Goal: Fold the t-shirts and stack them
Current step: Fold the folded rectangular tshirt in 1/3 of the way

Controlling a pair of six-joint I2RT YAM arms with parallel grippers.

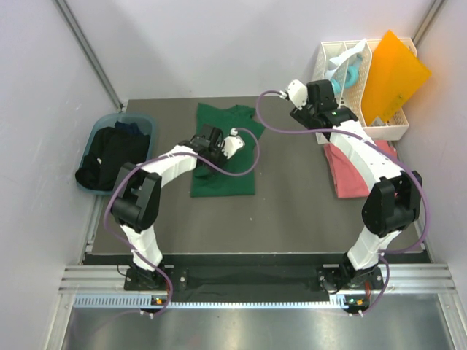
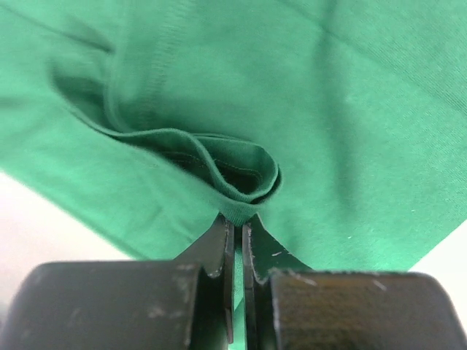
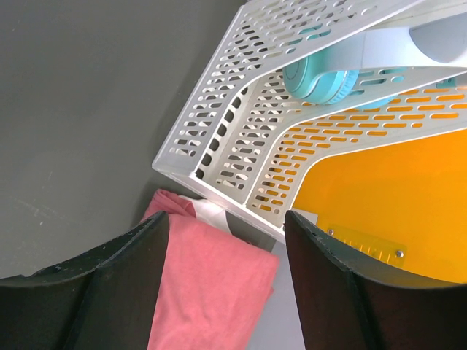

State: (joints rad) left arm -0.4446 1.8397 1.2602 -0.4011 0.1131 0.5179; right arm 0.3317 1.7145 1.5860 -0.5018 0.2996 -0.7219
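My left gripper [image 2: 235, 219] is clenched, the jaws almost meeting, with a thin pinch of the green shirt [image 2: 350, 109] caught between them; a rolled fold of hem bunches just past the tips. In the top view this gripper [image 1: 219, 142] sits at the centre of the frame, on the green shirt [image 1: 222, 179], which lies spread on the table [image 1: 292, 211]. My right gripper [image 3: 225, 219] is released, its jaws wide apart with nothing between them, hovering over the near corner of the rack [image 3: 226, 124] and the top edge of the pink shirt [image 3: 211, 284]. From above, the pink shirt [image 1: 346, 179] lies at centre right, partly under my right arm, just below the rack [image 1: 387, 131], with the orange sheet [image 1: 394, 73] leaning in it. Dark shirts [image 1: 109, 157] are heaped in a bin [image 1: 98, 135] at the left edge.
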